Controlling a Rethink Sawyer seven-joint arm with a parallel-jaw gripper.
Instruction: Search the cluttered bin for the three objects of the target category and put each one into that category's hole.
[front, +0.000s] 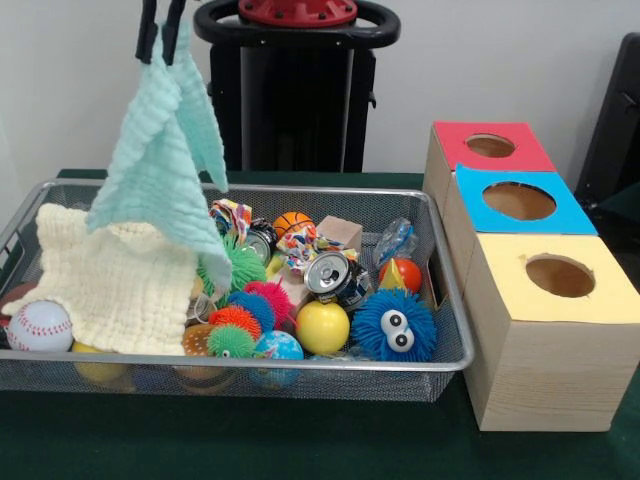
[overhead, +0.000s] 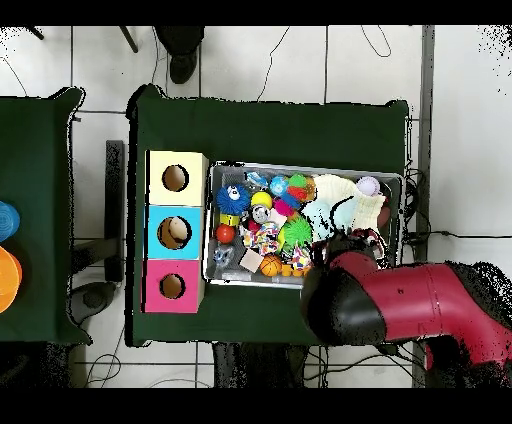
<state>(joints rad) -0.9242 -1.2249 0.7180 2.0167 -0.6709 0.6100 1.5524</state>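
Observation:
My gripper (front: 161, 38) hangs at the top left of the front view, shut on a corner of a mint-green cloth (front: 165, 160). The cloth hangs down into the silver wire-mesh bin (front: 300, 366), its lower end still touching the clutter. In the overhead view the cloth (overhead: 330, 212) shows pale beside my red arm (overhead: 400, 305), which hides the gripper. The red-topped box's round hole (front: 490, 146) is at the far right in the front view; it also shows in the overhead view (overhead: 172, 286). It looks empty.
The bin holds a cream cloth (front: 115, 280), a baseball (front: 40, 325), a crushed can (front: 335, 275), a yellow ball (front: 322, 327), a blue fuzzy ball with eyes (front: 393, 325), a small basketball (front: 292, 222) and several spiky balls. Blue-topped (front: 518, 201) and yellow-topped (front: 560, 275) boxes stand beside the red one.

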